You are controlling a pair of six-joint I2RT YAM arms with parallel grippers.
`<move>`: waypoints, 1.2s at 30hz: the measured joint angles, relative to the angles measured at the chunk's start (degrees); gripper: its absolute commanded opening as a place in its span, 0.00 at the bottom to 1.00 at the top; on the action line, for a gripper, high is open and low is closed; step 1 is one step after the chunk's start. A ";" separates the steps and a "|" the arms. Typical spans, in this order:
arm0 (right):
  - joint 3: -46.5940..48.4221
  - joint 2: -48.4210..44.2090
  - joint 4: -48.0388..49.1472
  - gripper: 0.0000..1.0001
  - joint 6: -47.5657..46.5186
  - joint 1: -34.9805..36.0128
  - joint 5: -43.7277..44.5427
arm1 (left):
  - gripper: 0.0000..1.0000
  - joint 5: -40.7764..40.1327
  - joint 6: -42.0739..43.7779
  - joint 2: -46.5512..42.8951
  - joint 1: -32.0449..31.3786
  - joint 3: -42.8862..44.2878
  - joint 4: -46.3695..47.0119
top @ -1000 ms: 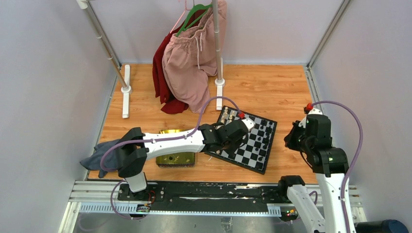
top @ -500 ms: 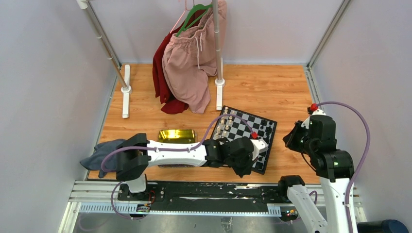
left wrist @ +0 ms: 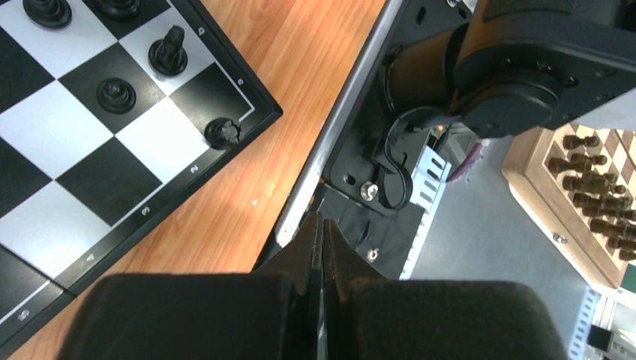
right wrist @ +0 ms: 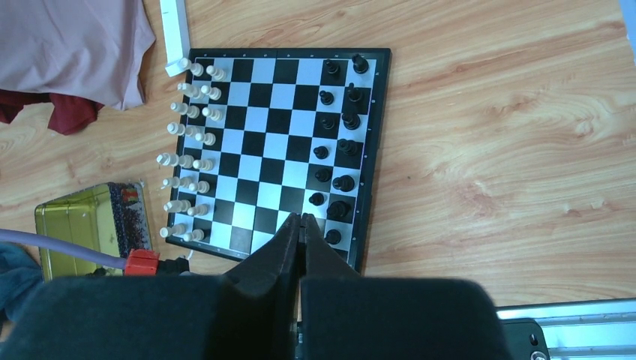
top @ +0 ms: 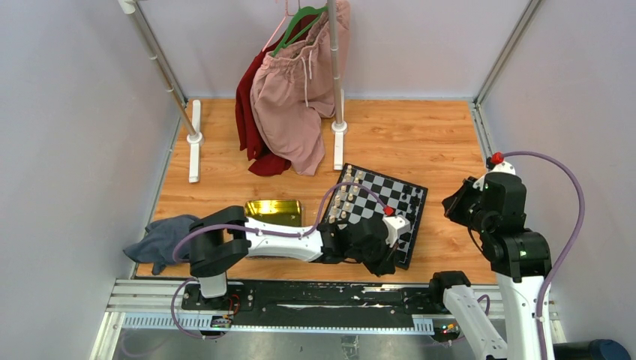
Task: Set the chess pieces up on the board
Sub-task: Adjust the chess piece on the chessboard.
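Note:
The board (top: pixel 373 193) lies at a slant on the wooden table, right of centre. Black chess pieces (right wrist: pixel 339 142) stand in two rows along its right side, and cream ones (right wrist: pixel 187 142) along its left. My left gripper (left wrist: pixel 321 219) is shut and empty; it hangs past the board's near right corner (left wrist: pixel 255 112), over the table's front rail. A few black pieces (left wrist: pixel 116 95) stand by that corner. My right gripper (right wrist: pixel 301 217) is also shut and empty, held high off to the right of the board. From above, the left wrist (top: pixel 375 247) covers the board's near corner.
A shiny yellow-green tray (top: pixel 274 211) sits left of the board. Clothes (top: pixel 292 97) hang from a rack at the back, its white feet (top: pixel 194 139) on the table. A blue-grey cloth (top: pixel 159 241) lies at the near left. A wooden chess set (left wrist: pixel 592 195) lies below the table.
My left arm has swung from over the board's middle to its near right corner, and its jaws have closed the last bit. My right arm has drifted right and away from the board.

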 measured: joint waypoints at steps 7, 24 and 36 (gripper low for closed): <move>0.24 0.07 0.44 0.00 0.20 0.00 1.51 | 0.00 -1.75 -0.94 3.54 0.00 0.02 4.07; 1.03 0.00 0.87 0.00 0.17 0.00 1.79 | 0.00 -7.63 -1.27 7.78 0.00 0.46 7.54; 1.03 0.00 1.07 0.00 0.17 0.04 1.79 | 0.00 -10.73 -1.22 9.99 0.00 1.75 7.80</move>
